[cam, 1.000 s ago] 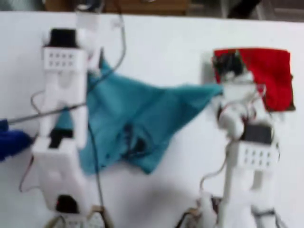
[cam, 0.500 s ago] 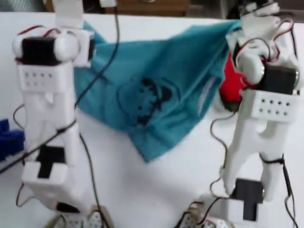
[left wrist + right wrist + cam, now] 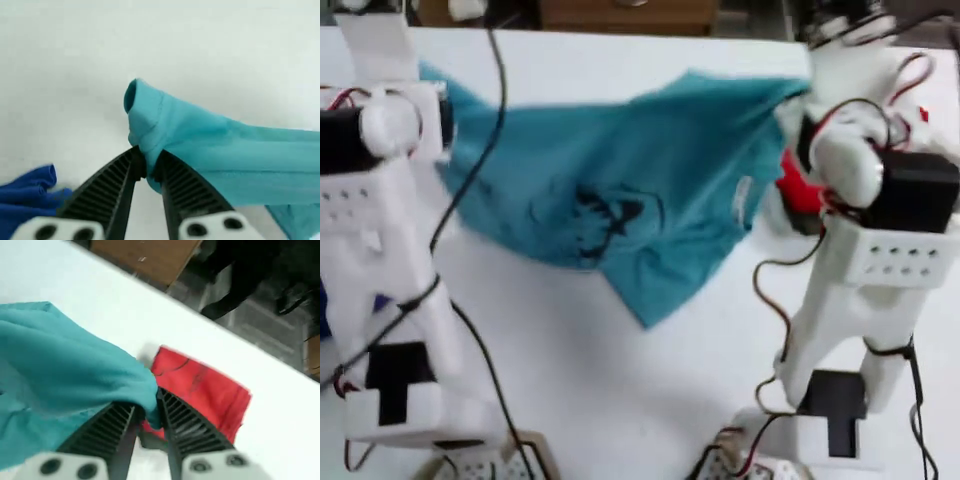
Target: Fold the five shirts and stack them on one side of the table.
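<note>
Two small pinches are all that carry the teal shirt [image 3: 620, 195]. It is stretched out sideways from the folded red shirt [image 3: 200, 385], with its dark print [image 3: 600, 215] facing up. The right gripper [image 3: 150, 410] has its jaws clamped on a bunched corner of teal cloth directly over the red shirt's edge. The left gripper [image 3: 147, 162] has its jaws closed on a sleeve end at the opposite end, well apart from the red shirt. Between them the lower hem sags to a point, and I cannot tell whether that point touches the table [image 3: 650, 400].

The risk I'd watch first is the grip itself. Each jaw pair holds only a nub of fabric, so if the arms pull further apart, one end could slide out and the shirt would drop in a heap.

The second is the red shirt. Teal cloth hangs right against it, so lowering or dragging that end could catch it and undo its fold.

The third is the sagging hem. If the shirt is set down as it hangs, that point would likely land first and bunch under the rest, leaving a crooked base for folding.

A black cable [image 3: 480, 150] crosses the teal cloth on the side away from the red shirt and could snag it. A crumpled blue shirt [image 3: 27, 195] lies further out again, beyond the left gripper, where a loose teal end might land on it.
</note>
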Available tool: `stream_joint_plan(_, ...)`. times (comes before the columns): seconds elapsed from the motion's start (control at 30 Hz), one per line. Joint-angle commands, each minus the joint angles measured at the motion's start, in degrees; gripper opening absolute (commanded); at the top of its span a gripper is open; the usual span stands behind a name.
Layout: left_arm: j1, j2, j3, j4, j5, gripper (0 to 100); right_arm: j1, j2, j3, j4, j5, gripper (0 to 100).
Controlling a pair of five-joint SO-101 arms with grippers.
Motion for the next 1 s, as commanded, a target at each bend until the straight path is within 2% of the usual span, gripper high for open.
stream_joint_plan(0.0,-2.7,-1.8,15.9,0.8,0.1,2,-1.4,-1.4,3.6,1.9,-0.1,2.0)
stream_joint_plan(0.1,-3.1,-1.8,28.5,-0.1,-0.1,2,-3.6,-5.8,14.1,1.8,-0.1,2.0)
stream_joint_plan(0.27,-4.8,-1.8,41.5,-5.0,-7.6,2,-9.6,-18.9,40.2,-1.2,0.0,2.0)
stream_joint_plan(0.4,-5.9,-1.8,47.7,-6.2,-15.0,2,-10.1,-31.9,66.8,-12.9,-0.1,2.0)
stream_joint_plan(0.6,-6.2,-1.8,53.8,-6.2,-22.7,2,-6.1,-47.3,101.3,-30.2,2.3,2.0)
stream_joint_plan(0.73,-6.2,-1.8,54.5,-5.6,-26.6,2,-4.6,-54.2,114.4,-34.7,5.7,2.0)
stream_joint_plan(0.83,-6.2,-2.0,53.9,-3.6,-29.6,3,-4.6,-58.1,119.4,-33.7,8.4,2.1)
stream_joint_plan(0.97,-6.1,-2.1,50.1,0.4,-31.7,13,-4.6,-62.6,118.9,-29.6,11.1,5.7)
